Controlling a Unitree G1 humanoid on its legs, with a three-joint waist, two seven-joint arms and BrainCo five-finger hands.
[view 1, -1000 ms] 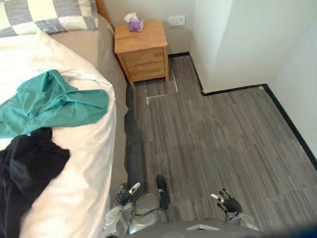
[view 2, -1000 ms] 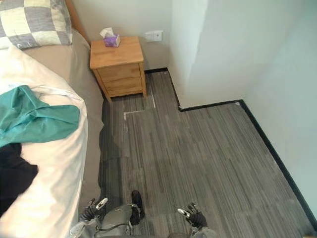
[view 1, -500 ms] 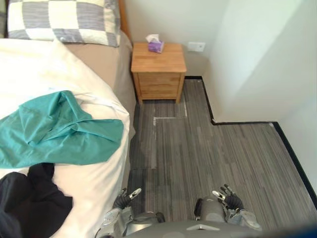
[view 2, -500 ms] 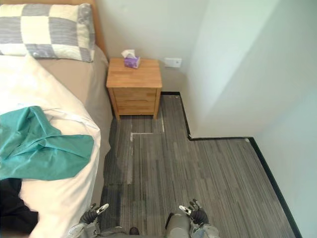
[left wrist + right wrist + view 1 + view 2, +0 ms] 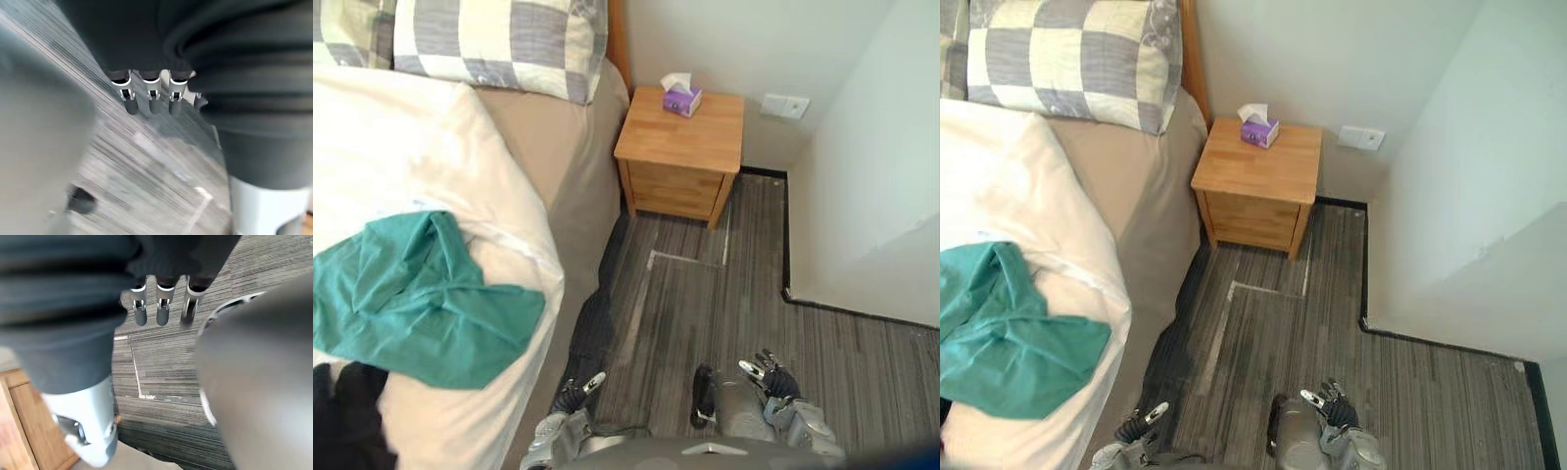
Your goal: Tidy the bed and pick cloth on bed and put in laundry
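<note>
**Operator:** Where is my cloth?

**Spotter:** Your teal cloth (image 5: 421,299) lies crumpled on the white duvet (image 5: 401,147), close to the bed's floor-side edge. A black cloth (image 5: 347,421) lies just beside it, on the end nearest you.

**Operator:** And my hands?

**Spotter:** Both hang low over the grey striped floor (image 5: 705,304), apart from the cloths. Your left hand (image 5: 576,392) is just beside the bed's edge. Its fingers (image 5: 150,98) are straight with nothing in them. Your right hand (image 5: 769,380) is well apart from the bed. Its fingers (image 5: 162,313) are straight too, and it holds nothing.

**Operator:** What else is around the cloth?

**Spotter:** Past the duvet you can see the tan sheet (image 5: 573,166) bare at the head end, with a checked pillow (image 5: 499,44) lying on it. A wooden nightstand (image 5: 680,152) stands just beside the bed there. A purple tissue box (image 5: 681,99) sits on its top. A white wall socket (image 5: 785,106) is on the wall near the nightstand.
</note>
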